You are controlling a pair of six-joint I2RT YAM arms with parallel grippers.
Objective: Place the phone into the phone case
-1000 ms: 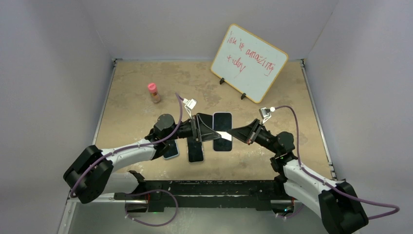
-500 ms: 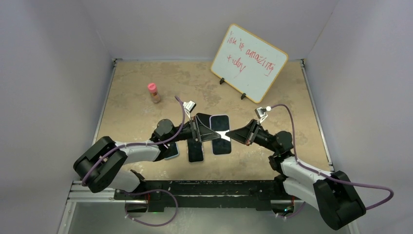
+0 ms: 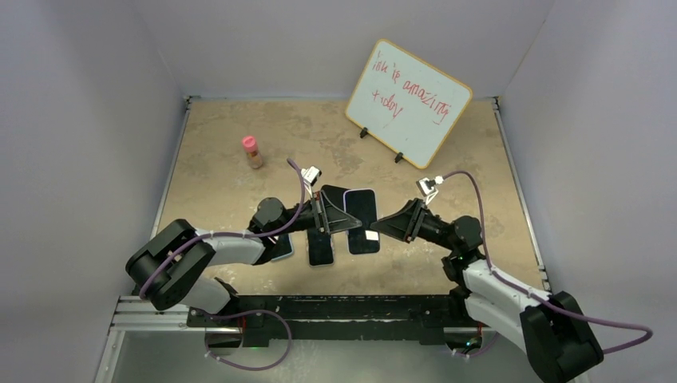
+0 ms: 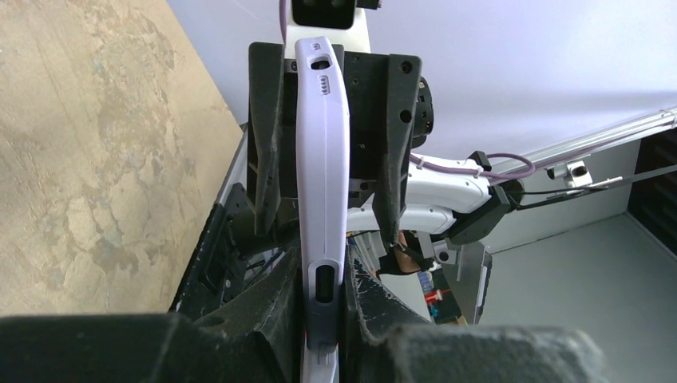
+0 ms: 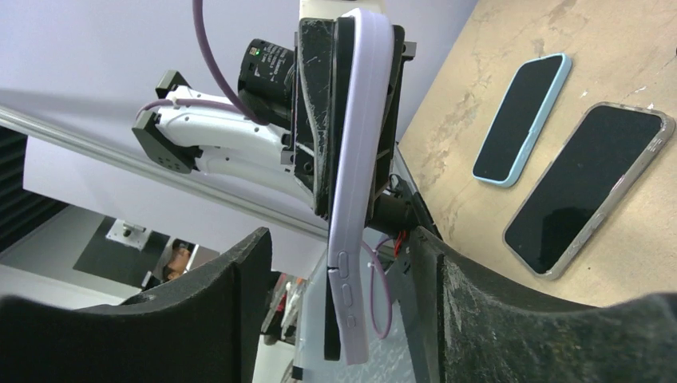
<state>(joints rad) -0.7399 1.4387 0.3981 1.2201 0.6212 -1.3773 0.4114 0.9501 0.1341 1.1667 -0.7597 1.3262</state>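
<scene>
A lavender phone case (image 3: 363, 222) with the dark phone (image 3: 361, 209) in it hangs above the table's middle. My left gripper (image 3: 348, 222) is shut on its left edge. In the left wrist view the phone case (image 4: 322, 159) runs edge-on between my jaws, with my left gripper (image 4: 323, 299) pinching it. My right gripper (image 3: 375, 232) is open at the case's right edge. In the right wrist view the phone case (image 5: 357, 159) stands between my right gripper's (image 5: 343, 319) wide-apart fingers, touching neither. The phone's black edge (image 5: 330, 319) shows beside the case's lower end.
Two other phones lie on the table below the left arm: one in a blue case (image 5: 523, 120) and one in a clear case (image 5: 587, 187). A small pink-capped bottle (image 3: 253, 152) stands at the back left. A whiteboard (image 3: 409, 104) leans at the back right.
My right gripper has opened and let go of the cased phone. My left gripper has shut on it, and the phone sits a little lower than before.
</scene>
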